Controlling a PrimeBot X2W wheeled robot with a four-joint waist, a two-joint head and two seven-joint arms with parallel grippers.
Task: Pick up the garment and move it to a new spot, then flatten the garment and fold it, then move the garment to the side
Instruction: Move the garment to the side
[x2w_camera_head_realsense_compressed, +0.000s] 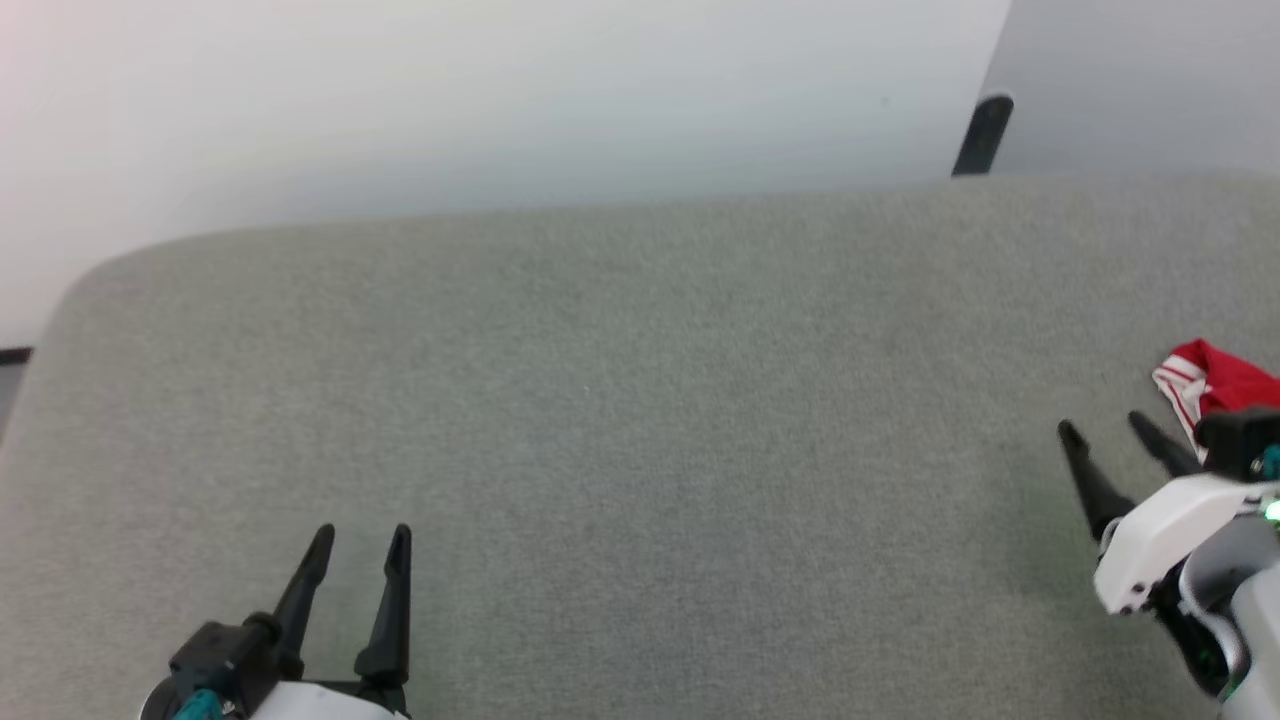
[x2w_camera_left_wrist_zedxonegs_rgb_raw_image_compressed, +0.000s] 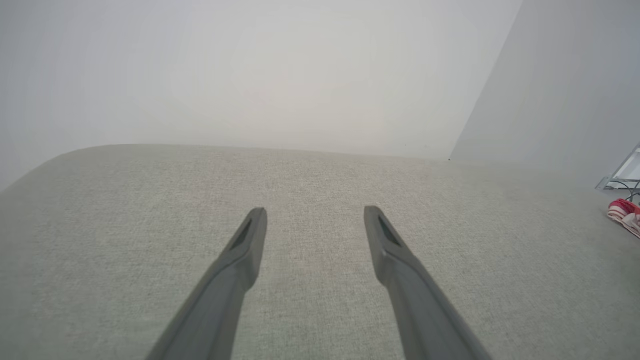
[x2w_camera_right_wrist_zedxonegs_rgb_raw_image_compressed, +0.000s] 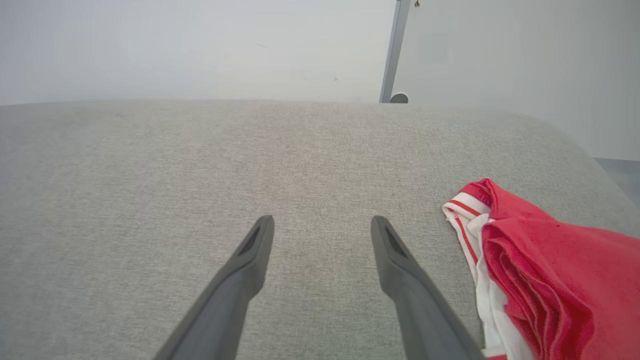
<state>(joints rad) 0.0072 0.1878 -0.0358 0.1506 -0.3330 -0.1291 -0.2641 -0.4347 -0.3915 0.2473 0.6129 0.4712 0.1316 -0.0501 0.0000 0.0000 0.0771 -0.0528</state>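
The garment (x2w_camera_head_realsense_compressed: 1215, 385), red with white and red-striped trim, lies folded in a small bundle at the far right of the grey table (x2w_camera_head_realsense_compressed: 620, 400). In the right wrist view the garment (x2w_camera_right_wrist_zedxonegs_rgb_raw_image_compressed: 540, 270) rests just right of my fingers, apart from them. My right gripper (x2w_camera_head_realsense_compressed: 1103, 430) hovers open and empty to the left of the bundle. At the lower left my left gripper (x2w_camera_head_realsense_compressed: 360, 540) stands open over bare fabric, nothing between its fingers. The left wrist view catches the garment (x2w_camera_left_wrist_zedxonegs_rgb_raw_image_compressed: 625, 215) as a small red-and-white sliver at its right edge.
The table's rounded far edge meets a pale wall (x2w_camera_head_realsense_compressed: 500, 100). A dark post (x2w_camera_head_realsense_compressed: 982, 135) stands behind the far right edge. In the left wrist view a metal frame with cables (x2w_camera_left_wrist_zedxonegs_rgb_raw_image_compressed: 622, 177) sits beyond the bundle.
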